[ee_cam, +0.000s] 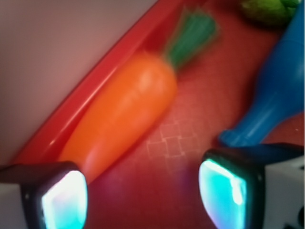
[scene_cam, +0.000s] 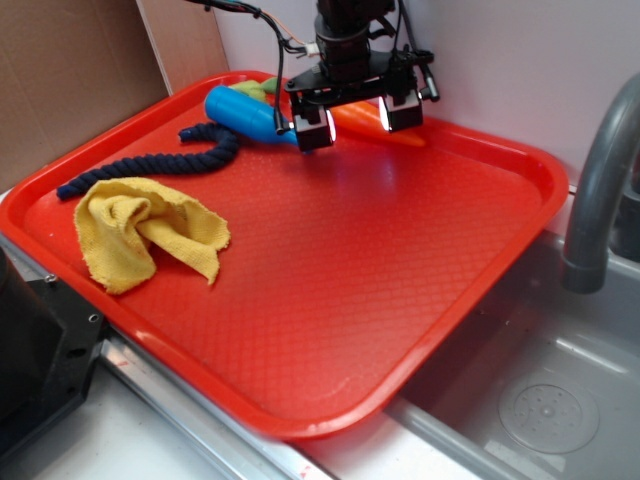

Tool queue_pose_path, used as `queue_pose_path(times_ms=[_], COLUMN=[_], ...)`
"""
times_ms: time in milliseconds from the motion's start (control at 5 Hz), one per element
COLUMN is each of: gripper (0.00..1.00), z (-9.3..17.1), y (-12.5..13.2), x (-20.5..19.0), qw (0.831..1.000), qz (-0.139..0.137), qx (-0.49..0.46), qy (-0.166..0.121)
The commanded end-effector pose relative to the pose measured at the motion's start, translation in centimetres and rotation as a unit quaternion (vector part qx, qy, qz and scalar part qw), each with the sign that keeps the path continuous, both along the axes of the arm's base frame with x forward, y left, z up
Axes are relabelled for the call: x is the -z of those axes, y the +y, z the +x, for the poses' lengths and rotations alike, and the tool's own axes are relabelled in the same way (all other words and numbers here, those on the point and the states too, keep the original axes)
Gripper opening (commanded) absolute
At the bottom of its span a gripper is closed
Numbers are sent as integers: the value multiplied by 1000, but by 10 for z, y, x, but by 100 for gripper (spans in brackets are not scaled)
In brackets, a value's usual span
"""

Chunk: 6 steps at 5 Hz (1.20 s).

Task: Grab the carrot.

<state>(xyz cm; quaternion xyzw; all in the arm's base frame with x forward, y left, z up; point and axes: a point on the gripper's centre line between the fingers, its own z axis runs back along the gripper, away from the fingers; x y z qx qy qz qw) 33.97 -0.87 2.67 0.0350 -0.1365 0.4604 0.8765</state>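
Reaching for the carrot is the step now. The gripper hangs over it with its 2 fingers spread apart, holding nothing. The carrot lies by the back rim of the red tray, beside the blue toy. Next, I think, it must go down around the carrot and squeeze.

On my exterior feed the gripper is matte black, built on a wide crossbar with two blocky fingers hanging from it, each faced with a pale, whitish pad. Above the crossbar I see a dark cylindrical wrist section. Black cables loop off to one side of the wrist, with a thin orange wire among them. On my wrist feed the pads show as rounded rectangles in black frames, glowing cyan-white, with white housing at the outer edges.
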Motion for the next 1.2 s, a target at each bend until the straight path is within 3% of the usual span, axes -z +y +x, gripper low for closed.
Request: queue_pose_path(times_ms=[0,200,400,600,1000], gripper=[100,100,100,100,100], z=[1,-17,-32,-24,15], y=[11,11,20,32,41], x=[-34,-51,-58,-51,-40], qw=[997,993,990,990,989], qz=[5,14,37,47,100], qx=[-16,-26,-44,-39,32], qy=[-72,-113,-131,-127,-105])
